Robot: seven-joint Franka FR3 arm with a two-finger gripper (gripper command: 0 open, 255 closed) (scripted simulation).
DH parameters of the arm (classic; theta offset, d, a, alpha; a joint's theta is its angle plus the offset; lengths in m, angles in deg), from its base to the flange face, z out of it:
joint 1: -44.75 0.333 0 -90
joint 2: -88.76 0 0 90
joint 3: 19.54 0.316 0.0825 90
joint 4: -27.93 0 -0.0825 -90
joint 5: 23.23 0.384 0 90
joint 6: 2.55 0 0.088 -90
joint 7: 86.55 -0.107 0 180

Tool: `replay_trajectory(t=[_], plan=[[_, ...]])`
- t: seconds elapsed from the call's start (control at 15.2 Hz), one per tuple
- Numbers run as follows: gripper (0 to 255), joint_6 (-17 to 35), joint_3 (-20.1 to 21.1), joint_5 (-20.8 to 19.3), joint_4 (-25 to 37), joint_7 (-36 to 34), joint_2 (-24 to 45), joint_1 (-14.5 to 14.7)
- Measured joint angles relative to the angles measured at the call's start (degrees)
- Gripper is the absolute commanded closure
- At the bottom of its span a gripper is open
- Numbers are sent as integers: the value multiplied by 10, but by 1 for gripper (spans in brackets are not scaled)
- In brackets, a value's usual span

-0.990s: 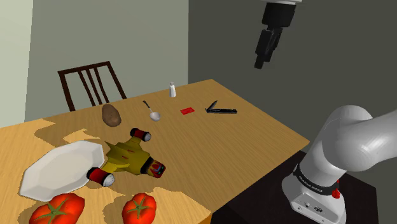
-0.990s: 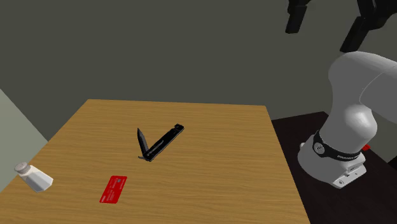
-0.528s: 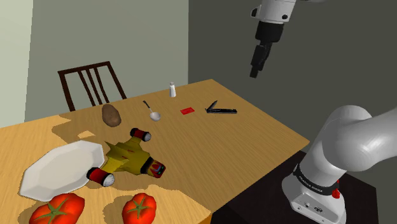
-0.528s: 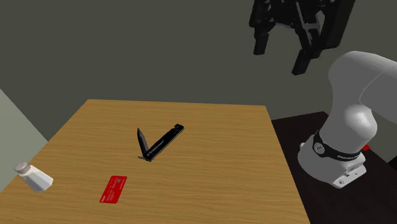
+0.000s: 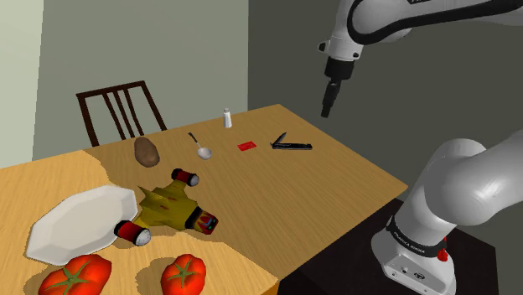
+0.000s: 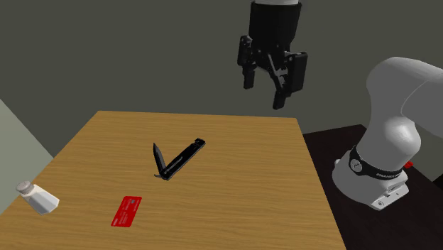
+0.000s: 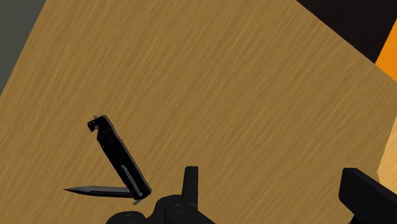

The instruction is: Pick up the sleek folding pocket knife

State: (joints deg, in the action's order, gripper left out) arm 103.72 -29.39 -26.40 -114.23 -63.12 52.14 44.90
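Gripper (image 6: 264, 94) is hovering high above the table (image 6: 241, 202), jaws spread and empty, with the pocket knife (image 6: 179, 159) lying there not yet grasped.

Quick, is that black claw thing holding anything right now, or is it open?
All-black two-finger gripper: open, holding nothing, in the air above the wooden table, apart from the black folding pocket knife.

Open air below the gripper (image 6: 263, 95), fingers spread, down to the pocket knife (image 6: 177, 159) on the table (image 6: 270, 185). Red card (image 6: 126, 211) lies near its hinge, not touching; salt shaker (image 6: 37, 198) stands well apart.
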Motion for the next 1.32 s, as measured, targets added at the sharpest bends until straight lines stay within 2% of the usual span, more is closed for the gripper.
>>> replay_trajectory(t=[0.33,0.66,0.99,1.32], plan=[[0,92,-48,-10,-9,77,84,3],[0,170,-89,1,8,157,182,14],[0,238,-125,44,52,255,303,25],[0,290,-136,115,111,365,430,18]])
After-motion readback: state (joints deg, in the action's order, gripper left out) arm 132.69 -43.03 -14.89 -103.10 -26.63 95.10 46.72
